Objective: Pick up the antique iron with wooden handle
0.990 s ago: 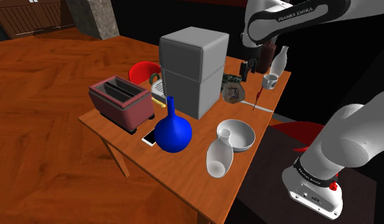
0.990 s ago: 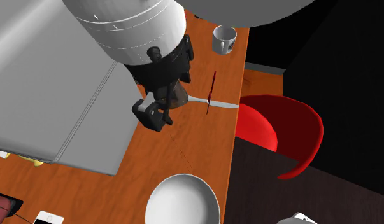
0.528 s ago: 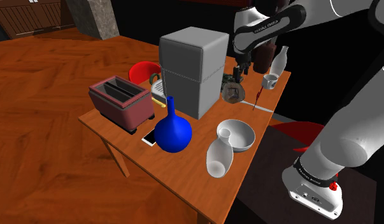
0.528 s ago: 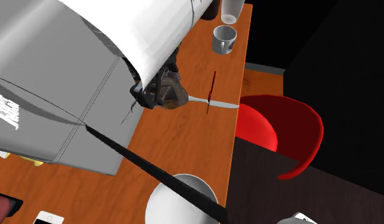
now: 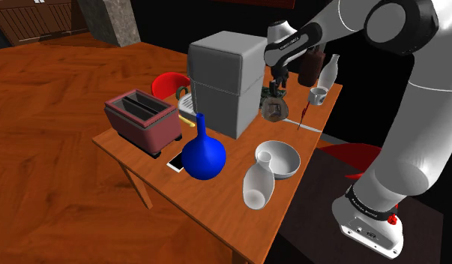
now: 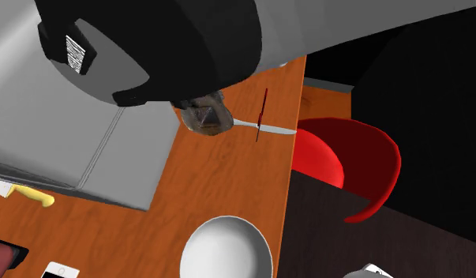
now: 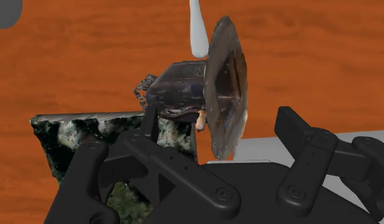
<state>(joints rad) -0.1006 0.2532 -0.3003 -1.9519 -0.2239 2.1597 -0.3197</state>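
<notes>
Iron (image 5: pixel 273 106) is sitting at the table's (image 5: pixel 142 161) far end, just beside the grey box (image 5: pixel 224 75). It looks tipped, soleplate on edge, with a mottled green block (image 7: pixel 56 137) against it. Gripper (image 7: pixel 219 121) is hovering right over it, fingers apart and straddling, clamping nothing. Risk: pads closing on the slanted plate and the iron twisting out, or shoving the block and the nearby red-handled knife (image 5: pixel 303 114).

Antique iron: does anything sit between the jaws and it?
Nothing visible does. The dark, worn antique iron stands straight ahead of the open jaws on the orange wooden table. A mottled green block sits close beside it, next to one jaw, not across the path.
</notes>
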